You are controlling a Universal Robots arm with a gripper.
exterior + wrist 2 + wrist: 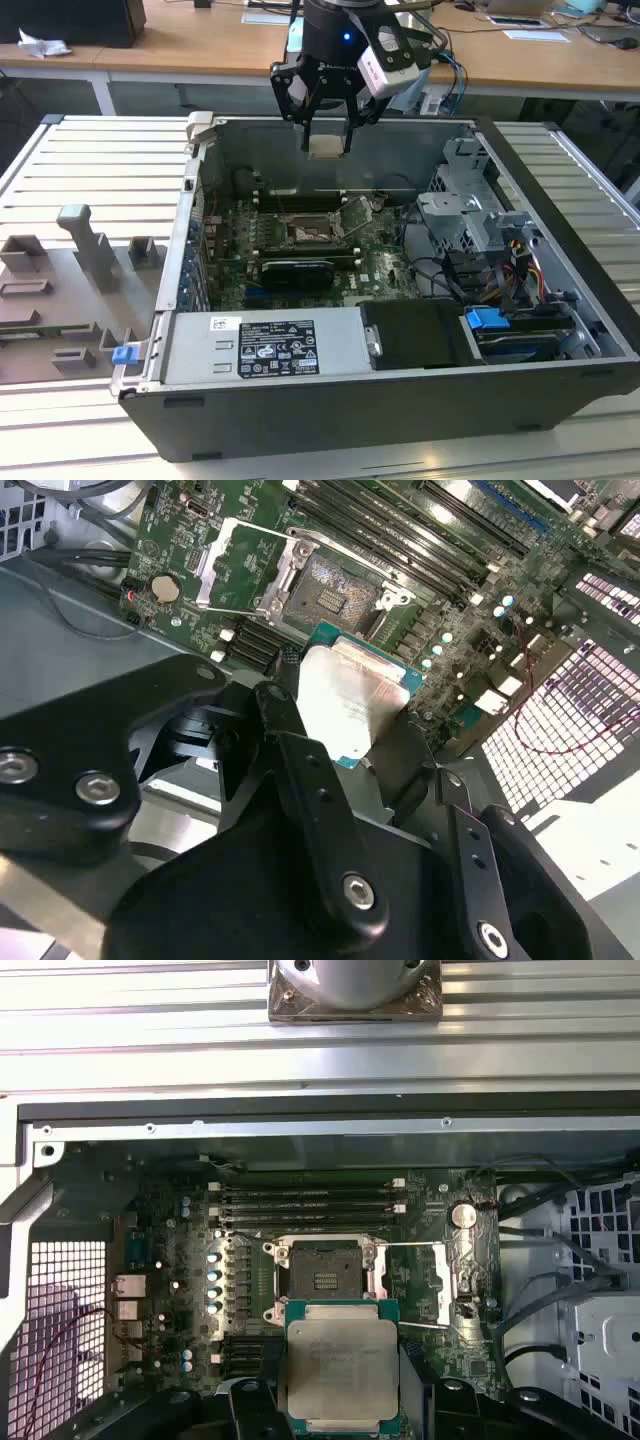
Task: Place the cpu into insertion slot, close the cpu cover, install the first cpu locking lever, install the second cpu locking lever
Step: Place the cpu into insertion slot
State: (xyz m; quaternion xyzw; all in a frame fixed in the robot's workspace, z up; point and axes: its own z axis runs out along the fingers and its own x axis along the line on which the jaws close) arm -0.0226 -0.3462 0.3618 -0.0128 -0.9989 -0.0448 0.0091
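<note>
the tool (327,134) hangs above the open computer case (400,420), its black fingers (252,1402) closed in on the cpu (327,148) and gripping it by two opposite edges, spread only as wide as the chip itself. in the exterior view the cpu sits at about 12 o'clock from the insertion slot (303,235), well above the green board (230,275) and apart from it.

in both wrist views the cpu (342,1370) is a flat square with a pale silvery-beige metal lid, softly rounded corners and a thin green rim around it; the lid (350,705) catches the light and carries faint print too small to make out.

the insertion slot (322,1278) lies bare, a dark square with a metal rim. the cpu cover (357,215) is swung open, standing tilted at roughly 2 o'clock from the slot in the exterior view; its silvery frame with the large window (420,1285) lies just beside the slot. the long black memory slots (300,1200) run near the slot's far side. the case rests on a ribbed metal tabletop (90,170).
</note>
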